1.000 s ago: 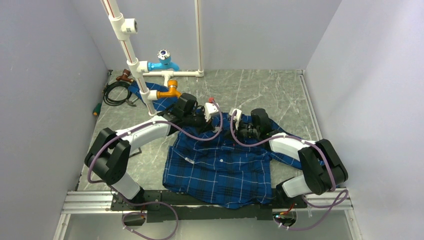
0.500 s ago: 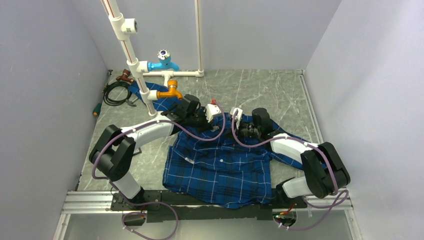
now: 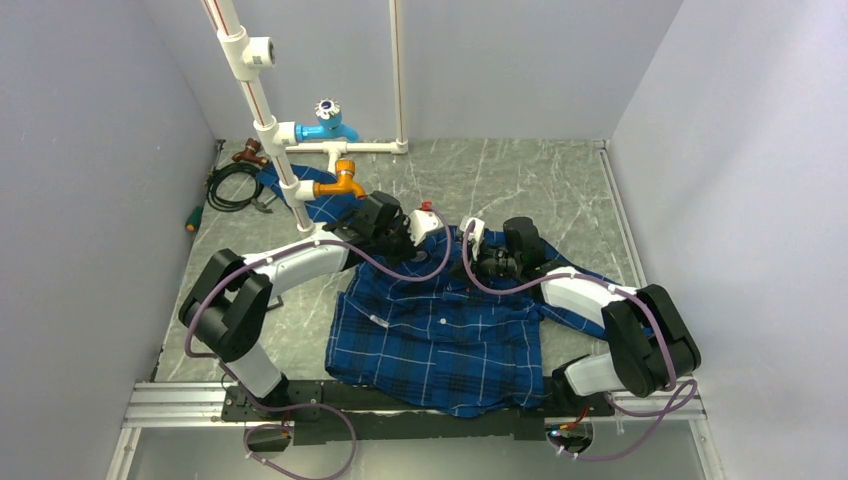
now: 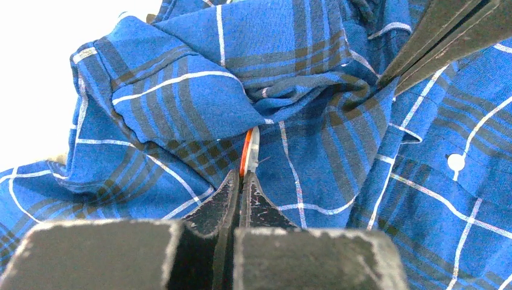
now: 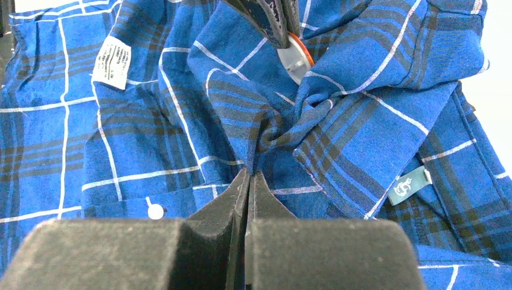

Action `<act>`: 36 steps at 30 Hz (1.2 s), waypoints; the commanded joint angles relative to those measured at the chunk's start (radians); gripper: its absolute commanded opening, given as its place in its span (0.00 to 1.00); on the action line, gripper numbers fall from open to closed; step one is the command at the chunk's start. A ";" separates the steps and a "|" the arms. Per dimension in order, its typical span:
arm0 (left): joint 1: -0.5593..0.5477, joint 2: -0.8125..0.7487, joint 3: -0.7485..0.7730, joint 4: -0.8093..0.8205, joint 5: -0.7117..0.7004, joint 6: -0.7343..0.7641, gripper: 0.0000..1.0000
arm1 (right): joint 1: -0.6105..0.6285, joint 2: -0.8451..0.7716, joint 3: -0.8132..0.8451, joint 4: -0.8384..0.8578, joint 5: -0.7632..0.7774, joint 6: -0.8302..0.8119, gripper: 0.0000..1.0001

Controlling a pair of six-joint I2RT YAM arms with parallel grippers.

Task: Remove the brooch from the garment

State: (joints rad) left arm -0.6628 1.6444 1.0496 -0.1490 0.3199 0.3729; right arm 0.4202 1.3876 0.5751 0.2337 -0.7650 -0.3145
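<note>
My left claw (image 4: 240,180) pinches the brooch (image 4: 249,151), edge-on at mid-frame, rim poking just past my tips. My right claw (image 5: 249,176) clamps the bunched garment (image 5: 362,121) just below it in its own view, so I reckon: pull apart.

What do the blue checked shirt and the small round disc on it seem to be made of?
Blue plaid long-sleeved shirt: woven cloth, likely cotton, matte; fine weave lines show and it creases softly. Small round brooch: hard and rigid, pale smooth face with orange rim; plastic or metal, I cannot tell.
</note>
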 commanded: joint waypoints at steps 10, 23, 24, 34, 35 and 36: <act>0.001 -0.156 0.023 -0.018 0.048 -0.047 0.00 | -0.003 0.016 0.065 -0.019 -0.039 -0.026 0.20; 0.073 -0.298 0.057 -0.059 0.433 -0.108 0.00 | -0.004 -0.144 0.171 -0.171 -0.101 -0.001 0.86; 0.075 -0.308 0.054 -0.048 0.447 -0.114 0.00 | -0.004 -0.161 0.187 -0.192 -0.109 0.006 0.86; 0.074 -0.344 0.121 -0.023 0.565 -0.158 0.00 | -0.003 -0.290 0.275 -0.280 -0.168 0.091 0.86; 0.075 -0.347 0.125 -0.023 0.566 -0.163 0.00 | -0.003 -0.292 0.282 -0.277 -0.170 0.105 0.85; 0.074 -0.351 0.129 -0.022 0.567 -0.170 0.00 | -0.003 -0.295 0.293 -0.277 -0.176 0.116 0.84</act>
State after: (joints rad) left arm -0.5877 1.3361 1.1275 -0.2008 0.8078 0.2363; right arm 0.4194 1.1099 0.8162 -0.0254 -0.8978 -0.2562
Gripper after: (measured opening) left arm 0.020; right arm 0.855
